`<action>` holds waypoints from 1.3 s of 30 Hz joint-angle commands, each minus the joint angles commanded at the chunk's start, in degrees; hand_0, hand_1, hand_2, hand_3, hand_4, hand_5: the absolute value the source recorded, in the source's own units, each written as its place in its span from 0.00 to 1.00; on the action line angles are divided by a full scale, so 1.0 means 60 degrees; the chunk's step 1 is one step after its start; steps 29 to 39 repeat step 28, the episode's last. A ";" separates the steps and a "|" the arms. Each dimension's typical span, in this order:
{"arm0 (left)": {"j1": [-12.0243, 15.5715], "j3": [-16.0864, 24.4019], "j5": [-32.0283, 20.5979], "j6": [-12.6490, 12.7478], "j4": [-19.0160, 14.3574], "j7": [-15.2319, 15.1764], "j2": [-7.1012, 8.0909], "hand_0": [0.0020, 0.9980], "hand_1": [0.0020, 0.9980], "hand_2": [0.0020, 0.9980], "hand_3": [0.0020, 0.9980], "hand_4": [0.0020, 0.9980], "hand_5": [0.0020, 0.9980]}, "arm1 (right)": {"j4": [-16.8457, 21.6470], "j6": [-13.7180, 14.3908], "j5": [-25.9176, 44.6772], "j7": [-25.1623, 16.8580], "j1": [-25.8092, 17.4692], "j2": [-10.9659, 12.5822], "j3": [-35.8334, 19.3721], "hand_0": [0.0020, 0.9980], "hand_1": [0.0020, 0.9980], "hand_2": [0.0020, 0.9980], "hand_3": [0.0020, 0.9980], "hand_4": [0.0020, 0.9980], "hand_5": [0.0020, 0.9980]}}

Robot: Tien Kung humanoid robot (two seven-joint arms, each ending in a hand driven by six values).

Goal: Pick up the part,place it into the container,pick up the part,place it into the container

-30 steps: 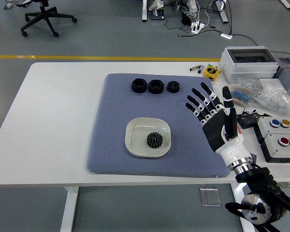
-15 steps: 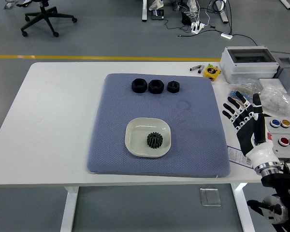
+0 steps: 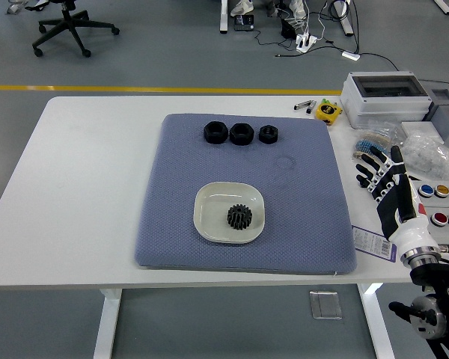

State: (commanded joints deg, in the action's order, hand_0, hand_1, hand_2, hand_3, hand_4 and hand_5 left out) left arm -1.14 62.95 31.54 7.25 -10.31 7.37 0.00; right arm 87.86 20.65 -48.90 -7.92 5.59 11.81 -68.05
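Right hand [image 3: 385, 187] at mat's 3 o'clock, off pad, fingers spread, empty. Gear [image 3: 239, 217] sits in white dish [image 3: 209, 196]. Three black nuts [image 3: 240, 134] in row at mat's 12 o'clock. Next pick, likely: approach nearest nut from above, pinch across flats, lift clear before swinging toward dish.

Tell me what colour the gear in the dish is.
Black. The gear sits in the cream dish, clearest in the head view.

Right hand [image 3: 389, 193] is over the tabletop's right edge, fingers spread, holding nothing, forearm coming up from the near-right corner.
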 joint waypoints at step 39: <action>0.0038 -0.0516 -0.0457 0.0058 0.0000 -0.0100 0.0000 0.87 0.83 0.86 0.62 0.56 0.73 | 0.0257 0.0691 -0.0990 -0.0182 0.0027 -0.0027 0.0093 0.94 0.84 0.88 0.94 1.00 1.00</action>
